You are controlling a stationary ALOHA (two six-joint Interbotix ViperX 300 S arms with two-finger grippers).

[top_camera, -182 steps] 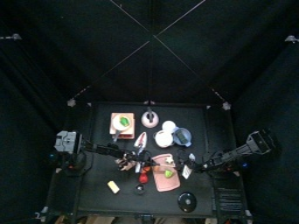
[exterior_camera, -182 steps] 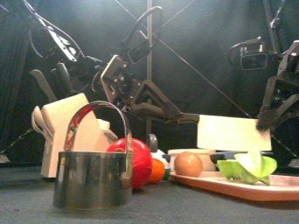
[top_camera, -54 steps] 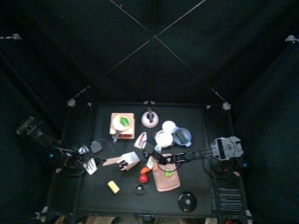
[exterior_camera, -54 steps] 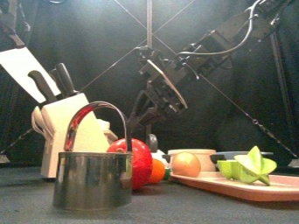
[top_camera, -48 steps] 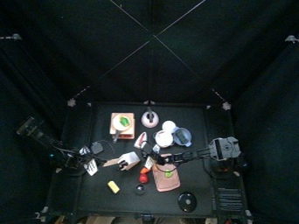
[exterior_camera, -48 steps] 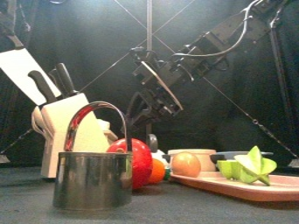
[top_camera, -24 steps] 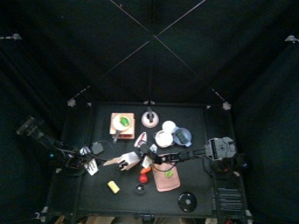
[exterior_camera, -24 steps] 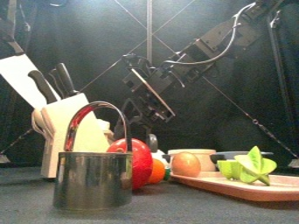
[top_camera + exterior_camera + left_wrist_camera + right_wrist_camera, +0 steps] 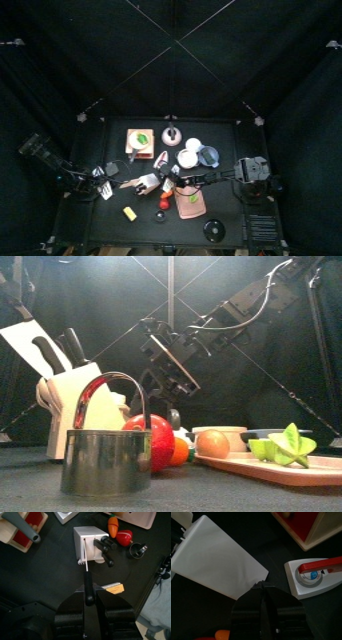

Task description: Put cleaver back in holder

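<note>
Left gripper (image 9: pixel 87 598) has the cleaver (image 9: pixel 24 344): jaws partway closed on its black handle, grip looks solid in the left wrist view. There the blade is edge-on, a thin white line running from the handle to the top of the holder (image 9: pixel 88 539), tip at or just above the slots. I can't tell if it's actually entered one.

Front view: the blade sits tilted in the upper left of the frame, above and left of the holder, just beside the two black knife handles (image 9: pixel 67 348) sticking out of it. The holder stands at left, behind the metal cup (image 9: pixel 107 461).

Right gripper (image 9: pixel 261 587): jaws narrow, tips at the lower corner of the holder's white face, centre of the right wrist frame. Looks pinched on that corner. In the front view the right arm (image 9: pixel 234 311) comes down from the upper right to mid-frame.

Lower centre: tomato (image 9: pixel 158 436). Lower right: pink tray (image 9: pixel 234 466) with green pieces (image 9: pixel 283 444).
</note>
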